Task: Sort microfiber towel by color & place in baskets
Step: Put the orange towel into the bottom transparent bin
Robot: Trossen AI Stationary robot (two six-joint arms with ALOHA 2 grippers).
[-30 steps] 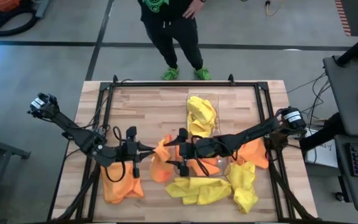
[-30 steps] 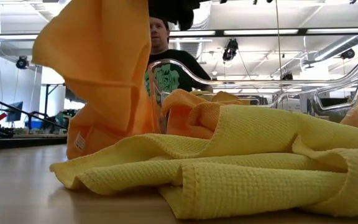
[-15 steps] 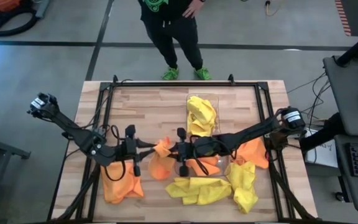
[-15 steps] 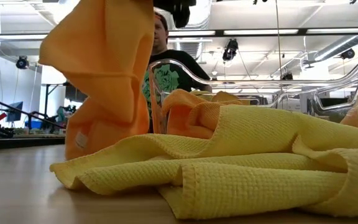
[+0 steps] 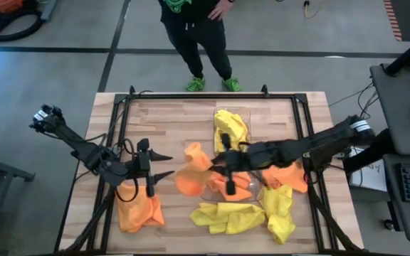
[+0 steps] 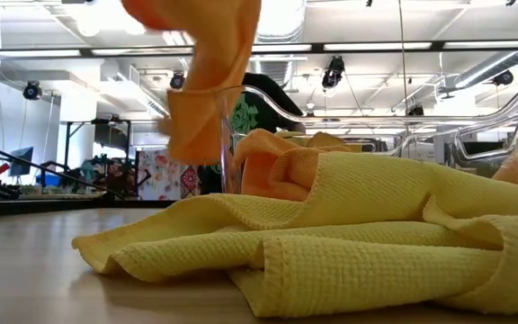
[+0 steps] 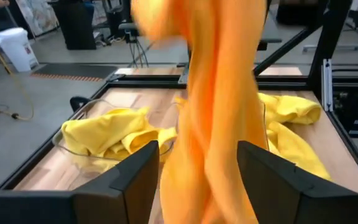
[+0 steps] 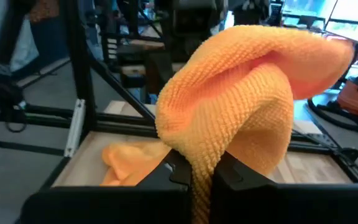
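Observation:
My right gripper [image 5: 218, 165] is shut on an orange towel [image 5: 189, 171] above the table's middle. The towel also shows in the low view [image 6: 209, 81], where it hangs clear of the table. My left gripper [image 5: 164, 164] is open just left of this towel, its fingertips stopping short of the hanging cloth [image 7: 222, 93]. One clear basket [image 5: 242, 114] at the far middle holds yellow towels. A second clear basket [image 5: 251, 190], under my right arm, holds orange cloth [image 6: 277, 162]. Yellow towels [image 5: 226, 217] lie near the front edge. My right gripper pinches a bunched fold of the orange towel [image 8: 197, 163] between its two fingers [image 8: 232, 177]. The fingers come roughly level from the table's right side. The cloth bulges above the fingers [image 8: 241, 93] and hangs below them, slack and lifted clear of the table.
An orange pile [image 5: 137, 212] lies at the front left and more orange cloth [image 5: 290, 174] at the right. More yellow towels [image 5: 280, 210] lie at the front right. A black frame [image 5: 123, 107] runs around the table. A person [image 5: 198, 35] stands beyond the far edge.
My left gripper has opened, let go of the orange towel and drawn back a little toward the table's left edge. My right gripper has gone up and toward the right edge with the towel. The towel's lower end, which reached the table, now hangs clear.

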